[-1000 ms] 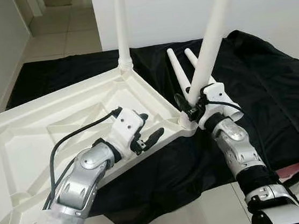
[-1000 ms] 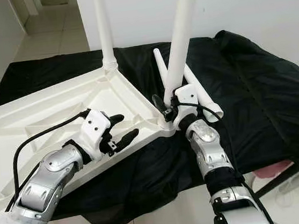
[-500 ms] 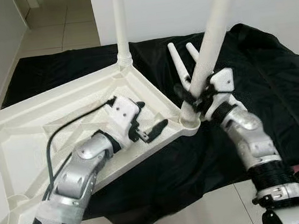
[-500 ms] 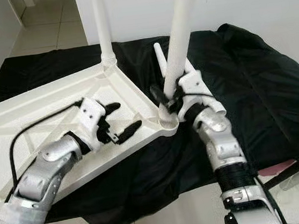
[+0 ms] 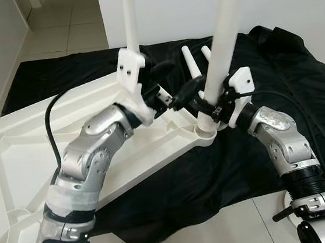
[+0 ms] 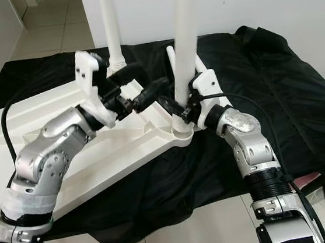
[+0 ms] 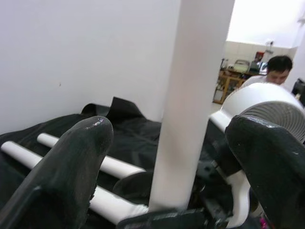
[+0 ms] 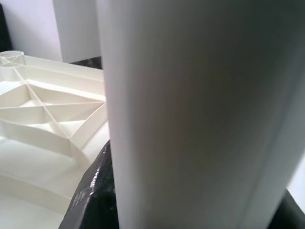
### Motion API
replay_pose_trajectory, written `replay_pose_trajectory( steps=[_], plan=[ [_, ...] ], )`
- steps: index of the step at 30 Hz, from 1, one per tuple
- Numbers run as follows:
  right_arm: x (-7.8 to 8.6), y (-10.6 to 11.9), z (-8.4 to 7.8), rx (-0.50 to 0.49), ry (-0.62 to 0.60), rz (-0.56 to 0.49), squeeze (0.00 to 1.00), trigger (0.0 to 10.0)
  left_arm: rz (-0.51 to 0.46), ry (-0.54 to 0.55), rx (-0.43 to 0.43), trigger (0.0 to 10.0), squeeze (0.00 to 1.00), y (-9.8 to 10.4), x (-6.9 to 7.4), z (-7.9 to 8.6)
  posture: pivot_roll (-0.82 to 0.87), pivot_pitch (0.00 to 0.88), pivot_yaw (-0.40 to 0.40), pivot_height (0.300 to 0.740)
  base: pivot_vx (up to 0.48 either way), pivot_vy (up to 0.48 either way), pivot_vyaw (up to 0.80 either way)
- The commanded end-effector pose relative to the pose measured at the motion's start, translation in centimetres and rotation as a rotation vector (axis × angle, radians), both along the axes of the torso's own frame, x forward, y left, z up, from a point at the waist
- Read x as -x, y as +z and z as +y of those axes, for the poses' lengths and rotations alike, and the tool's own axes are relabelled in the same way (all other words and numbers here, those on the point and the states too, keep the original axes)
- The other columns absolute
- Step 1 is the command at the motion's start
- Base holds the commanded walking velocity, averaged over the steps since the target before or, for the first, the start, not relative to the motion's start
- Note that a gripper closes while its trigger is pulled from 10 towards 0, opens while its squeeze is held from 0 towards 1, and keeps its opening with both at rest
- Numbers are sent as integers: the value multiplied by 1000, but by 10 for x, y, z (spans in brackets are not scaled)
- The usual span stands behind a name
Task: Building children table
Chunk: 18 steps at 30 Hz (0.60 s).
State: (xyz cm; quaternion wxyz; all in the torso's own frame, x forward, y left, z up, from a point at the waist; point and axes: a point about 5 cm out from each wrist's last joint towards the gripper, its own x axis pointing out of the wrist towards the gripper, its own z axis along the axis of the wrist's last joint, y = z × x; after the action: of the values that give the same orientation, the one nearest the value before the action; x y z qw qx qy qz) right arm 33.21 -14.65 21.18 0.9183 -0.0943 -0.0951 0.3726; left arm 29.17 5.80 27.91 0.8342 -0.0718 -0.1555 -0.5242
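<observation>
Right tool [image 5: 212, 105] was clamped low on the leg [image 5: 221, 38] I was seating, just above the corner socket [image 5: 204, 132] of the upturned tabletop [image 5: 14, 156]. Left tool [image 5: 173, 88] hung beside that same leg, fingers [image 7: 71, 162] spread wide either side of it, gripping nothing. Another leg [image 5: 130, 19] stood in the socket behind, and two spare legs [image 5: 193, 71] lay on the black cloth [image 5: 287, 78] beyond the corner socket. To seat it well, I judged I should keep the leg plumb over the socket, steady it higher up with the left, then press straight down without twisting the tabletop.
</observation>
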Motion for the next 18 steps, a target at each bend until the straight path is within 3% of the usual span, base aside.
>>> replay_pose_trajectory(
  steps=[1, 8, 11, 18],
  plan=[
    [1, 3, 3, 20, 23, 6, 0, 10000, -99, -271, -43, 10000, 0, 6, 17, -8, -30, 51, -34, 740, 0, 0, 0],
    [1, -3, 5, 61, 35, 42, 0, 10000, -127, -281, -61, 10000, 0, 12, 15, -14, -29, 52, -31, 740, 0, 0, 0],
    [3, -8, 12, 124, 99, 75, 0, 10000, -132, -254, -91, 10000, 0, 23, 4, -25, -29, 52, -28, 740, 0, 0, 0],
    [7, -11, 17, 164, 152, 95, 0, 10000, -97, -205, -123, 10000, 0, 28, -9, -32, -38, 51, -18, 740, 0, 0, 0]
  ],
)
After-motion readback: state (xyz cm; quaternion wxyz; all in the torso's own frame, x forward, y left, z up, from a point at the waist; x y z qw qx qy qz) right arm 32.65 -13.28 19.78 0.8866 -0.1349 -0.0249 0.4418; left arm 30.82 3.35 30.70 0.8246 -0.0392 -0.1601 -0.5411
